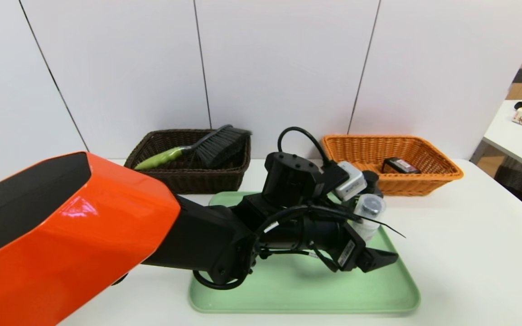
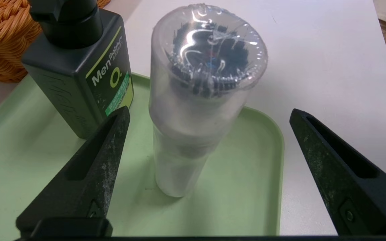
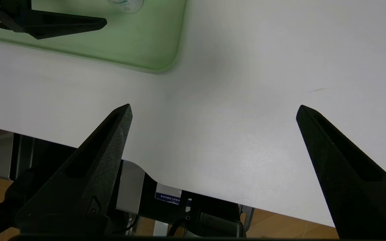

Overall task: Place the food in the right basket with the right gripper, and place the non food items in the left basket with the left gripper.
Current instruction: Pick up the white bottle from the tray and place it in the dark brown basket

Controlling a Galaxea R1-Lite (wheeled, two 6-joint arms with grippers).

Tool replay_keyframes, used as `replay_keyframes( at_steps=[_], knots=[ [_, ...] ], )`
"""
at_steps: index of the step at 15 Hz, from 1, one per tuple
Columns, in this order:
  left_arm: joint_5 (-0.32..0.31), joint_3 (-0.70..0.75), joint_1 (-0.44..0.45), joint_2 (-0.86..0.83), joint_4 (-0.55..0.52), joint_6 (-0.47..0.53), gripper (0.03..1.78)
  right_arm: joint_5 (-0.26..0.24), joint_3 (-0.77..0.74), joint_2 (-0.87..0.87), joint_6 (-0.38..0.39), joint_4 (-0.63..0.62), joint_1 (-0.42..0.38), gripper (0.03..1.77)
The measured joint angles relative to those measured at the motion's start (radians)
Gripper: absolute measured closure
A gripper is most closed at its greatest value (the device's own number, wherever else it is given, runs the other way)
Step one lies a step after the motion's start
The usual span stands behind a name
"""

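Standing upright on the tray (image 2: 45, 187), the white bottle (image 2: 193, 113) sits squarely between the left gripper's (image 2: 209, 113) wide-open jaws, untouched.

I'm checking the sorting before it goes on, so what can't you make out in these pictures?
- Green bottle: head view, hidden behind the left arm; left wrist view, its pump cut off by the edge.
- White bottle: head view, its lower part is hidden behind the left gripper.
- Black packet in the orange basket: too small to read.
- Brown basket: its floor is hidden under the brush.
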Motion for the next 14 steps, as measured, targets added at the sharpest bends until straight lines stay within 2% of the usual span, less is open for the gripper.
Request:
replay_keyframes(
  at_steps=[3,14],
  knots=[
    [0.000,-0.002,-0.013,0.024,-0.035,-0.016,0.12,-0.002,-0.001,-0.001,0.000,0.000,0.000,0.11],
    [-0.001,-0.046,-0.033,0.064,-0.041,-0.017,0.12,-0.001,-0.001,-0.005,0.003,0.001,0.000,0.11]
  ],
)
